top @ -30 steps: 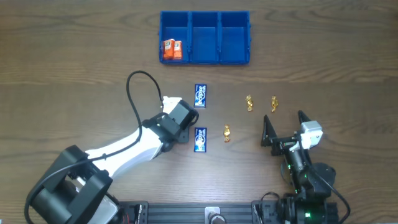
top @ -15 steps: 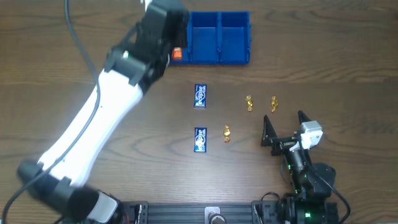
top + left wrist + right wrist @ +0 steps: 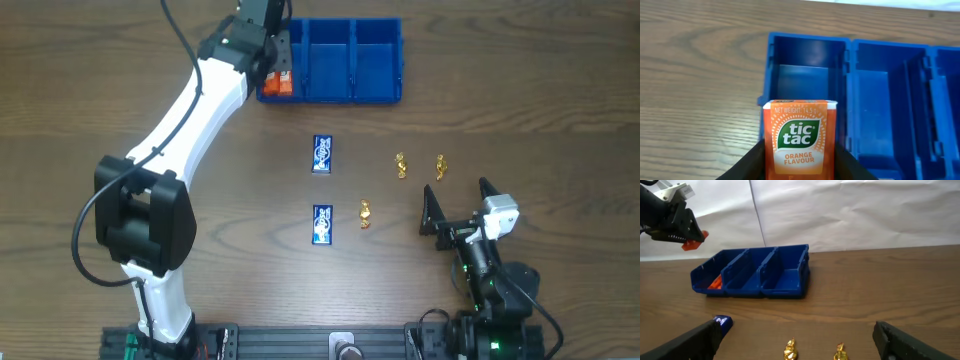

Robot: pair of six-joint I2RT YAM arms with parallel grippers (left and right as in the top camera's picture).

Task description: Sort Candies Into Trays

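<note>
1. At the left end of the tray, the left gripper [image 3: 688, 239] is clenched on an orange candy box [image 3: 800, 141]. It holds the box upright just above the left compartment [image 3: 802, 82] of the blue tray [image 3: 330, 97]. The box is not yet let go, so I judge this drop to be the step in hand.
2. Orange candy [image 3: 279, 87] already lies in that same compartment. The arm partly covers it from above, so I cannot count it. By my reckoning the orange kind is close to finished.
3. The middle compartment [image 3: 329, 55] and the right compartment [image 3: 377, 55] have nothing in them yet.
4. Below the tray, two blue packets are out on the table [image 3: 120, 130], well apart from each other. One [image 3: 322, 155] lies nearer the tray and the other [image 3: 322, 224] nearer the arms' bases. Neither is sorted.
5. To the right of them lie three gold candies. One [image 3: 366, 213] is just beside the nearer blue packet. The other two [image 3: 400, 165] [image 3: 440, 166] lie near each other farther up the table. None is sorted.
6. At the far right, the right gripper [image 3: 458, 200] sits with its fingers spread wide, grasping nothing, near the gold candies.
7. As I judge it, roughly a third of the task is done, with five pieces of two kinds left to place.
</note>
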